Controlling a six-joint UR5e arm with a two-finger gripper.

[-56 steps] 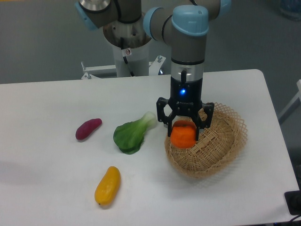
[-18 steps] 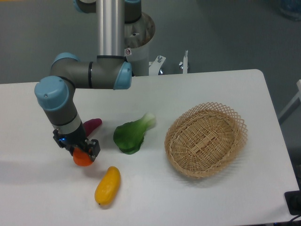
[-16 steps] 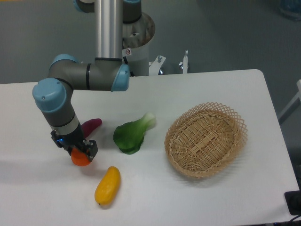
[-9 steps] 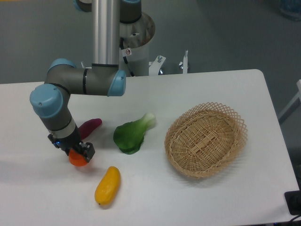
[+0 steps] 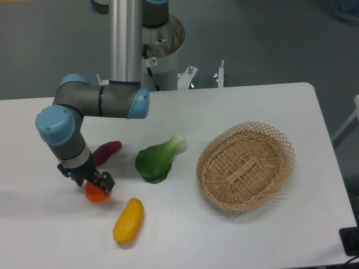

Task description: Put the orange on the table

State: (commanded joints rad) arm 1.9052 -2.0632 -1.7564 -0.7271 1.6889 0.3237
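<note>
The small round orange (image 5: pixel 97 195) is low at the left front of the white table (image 5: pixel 185 235), at or just above its surface. My gripper (image 5: pixel 94 185) points down over it, and its dark fingers are shut on the orange's upper half. Only the fruit's lower part shows beneath them. I cannot tell whether the orange touches the tabletop.
A purple vegetable (image 5: pixel 106 151) lies just behind the gripper. An elongated yellow-orange fruit (image 5: pixel 128 220) lies to its front right. A green leafy vegetable (image 5: pixel 158 160) sits mid-table. The woven wicker basket (image 5: pixel 245 165) stands at the right with nothing in it.
The arm carried the orange out of the basket and across to the left front of the table. Over the last second it lowered the orange slightly.
</note>
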